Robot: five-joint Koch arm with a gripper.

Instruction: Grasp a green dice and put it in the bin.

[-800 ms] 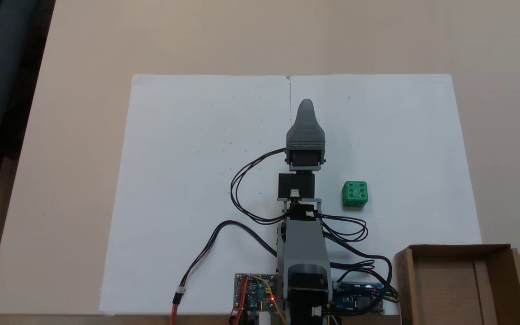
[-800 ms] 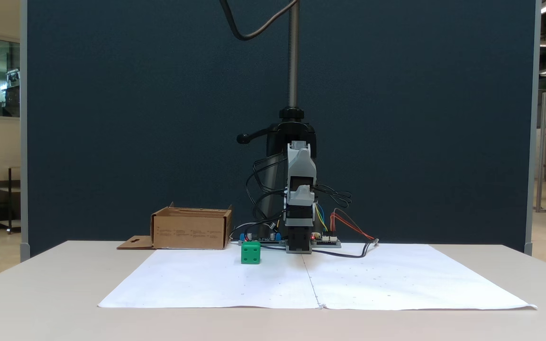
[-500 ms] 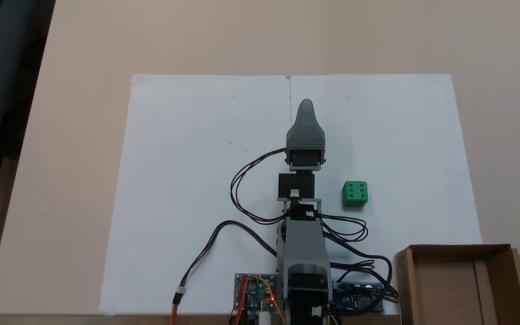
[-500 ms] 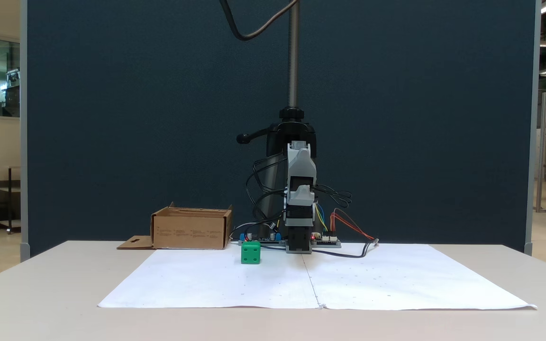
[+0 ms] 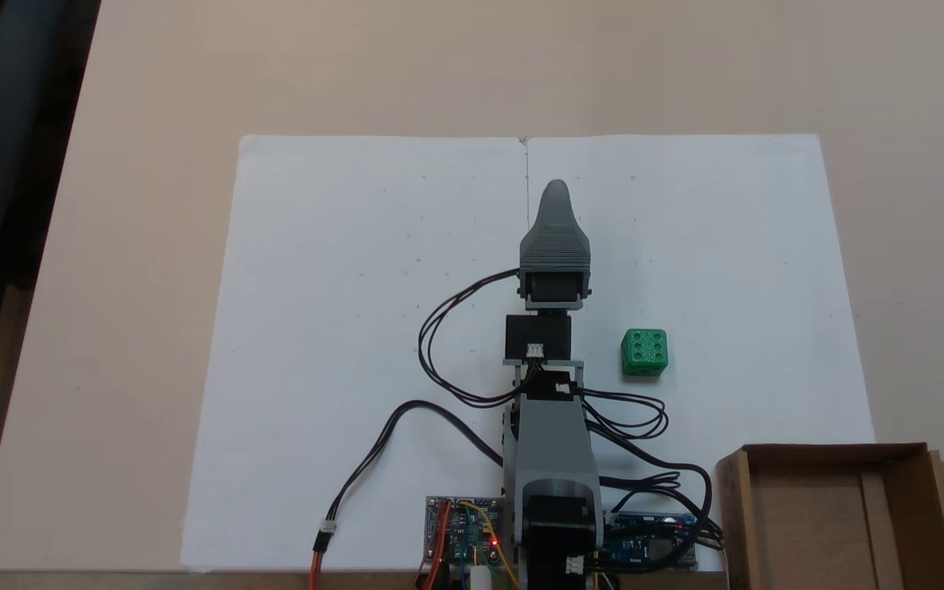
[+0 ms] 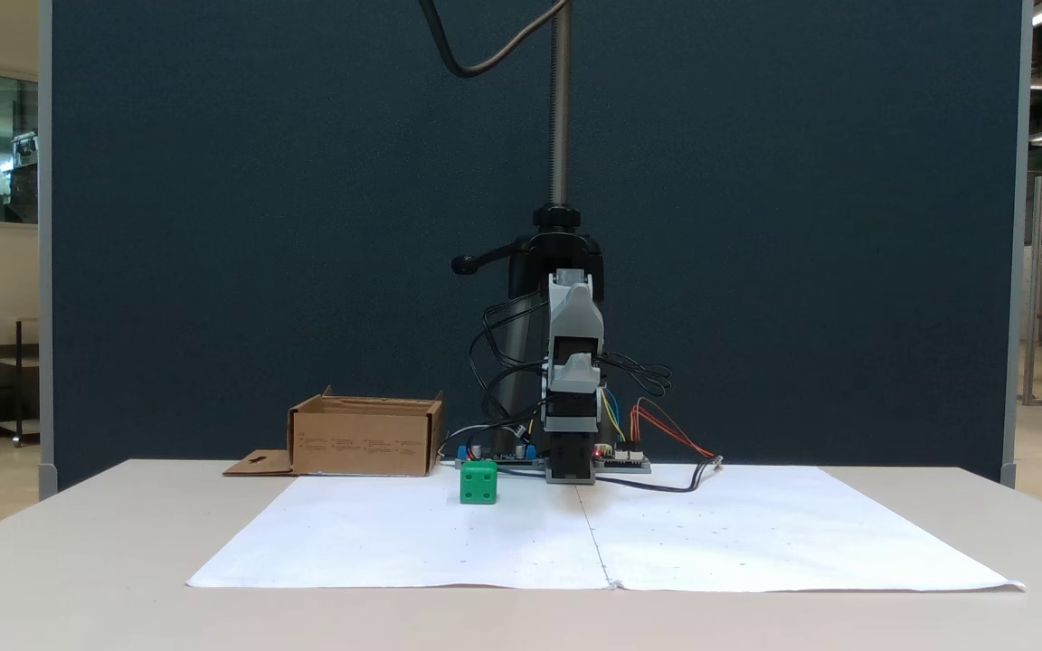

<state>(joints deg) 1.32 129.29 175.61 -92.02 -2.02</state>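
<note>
The green dice (image 5: 645,353) is seen on white paper (image 5: 341,328) beside the gripper (image 5: 555,190) — whose jaw state cannot be told — apart from the bin (image 5: 837,452).

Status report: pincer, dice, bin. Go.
Pincer off the green dice, jaw state unreadable. Dice on the white paper, ungrasped. Bin holds nothing visible. Nothing between dice and bin.

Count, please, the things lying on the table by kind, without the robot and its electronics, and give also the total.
Green dice: 1
Cardboard bin: 1
White paper sheets: 2, joined at a middle seam
Total: 4
</note>
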